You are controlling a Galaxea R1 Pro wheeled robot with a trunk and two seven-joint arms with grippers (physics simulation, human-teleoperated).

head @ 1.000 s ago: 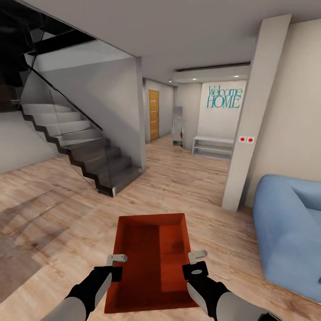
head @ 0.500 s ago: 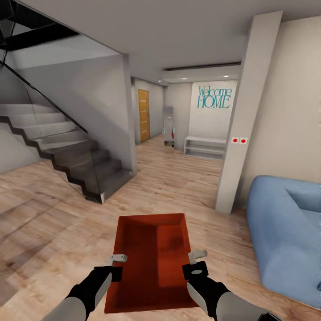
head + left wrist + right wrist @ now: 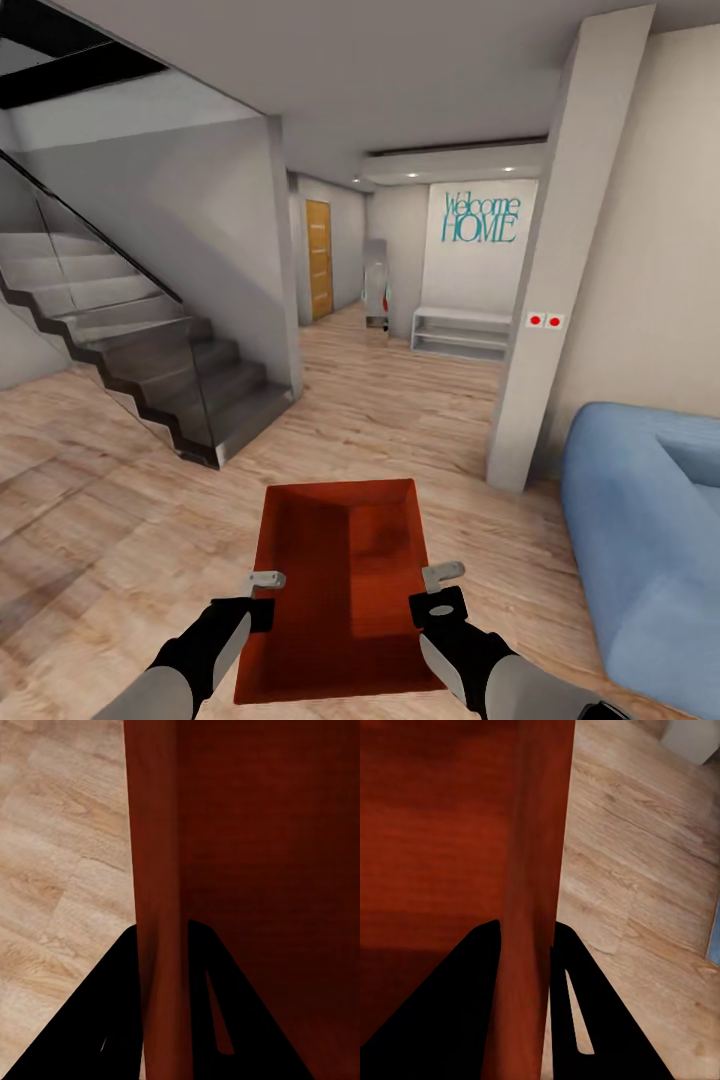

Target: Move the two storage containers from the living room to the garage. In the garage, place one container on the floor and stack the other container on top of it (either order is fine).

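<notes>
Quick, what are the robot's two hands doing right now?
Left gripper: shut on the left wall of the orange-red bin.
Right gripper: shut on the bin's right wall.

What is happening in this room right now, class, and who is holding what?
A two-armed robot is carrying one orange-red storage container in front of itself. The left gripper pinches the container's left wall and the right gripper pinches its right wall, each with one finger inside and one outside. The robot is in the living room, on a light wood floor, with a staircase ahead on the left, a blue sofa on the right, and a hallway beyond. No garage can be seen.
</notes>
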